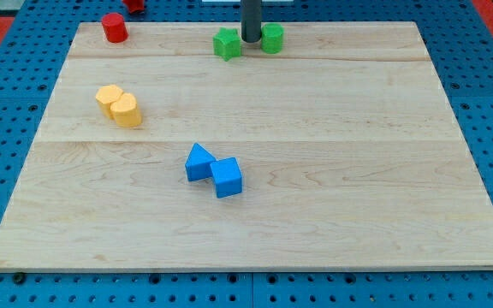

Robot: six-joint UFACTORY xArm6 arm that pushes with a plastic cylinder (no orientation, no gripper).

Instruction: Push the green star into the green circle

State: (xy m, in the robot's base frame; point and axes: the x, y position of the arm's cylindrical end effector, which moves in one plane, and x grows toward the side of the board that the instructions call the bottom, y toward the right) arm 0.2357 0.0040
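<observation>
The work surface is a pale wooden table laid on a blue perforated base plate; red flooring shows at the view's top corners.

The landmark for all positions below is the green star, which sits near the table's top edge, a little left of centre.

- My tip stands just to the right of the green star, in the narrow gap between it and the green circle. The rod appears to touch or nearly touch both; contact cannot be confirmed.
- The green circle lies just right of the star, on the far side of my tip.
- The arm carries no fingers: it ends in a bare rod, nothing opens or closes, and nothing is held.

Judgement: the rod between the two green blocks blocks the direct path. A push from this side would drive the star left, away from the circle. The tip probably needs to go round to the star's left side first.

Other blocks, relative to the star:

- Red cylinder: well to the left, at the top edge.
- Two yellow blocks, touching: lower left.
- Blue triangle and blue cube, touching: well below.

None lies in the short path between star and circle.
</observation>
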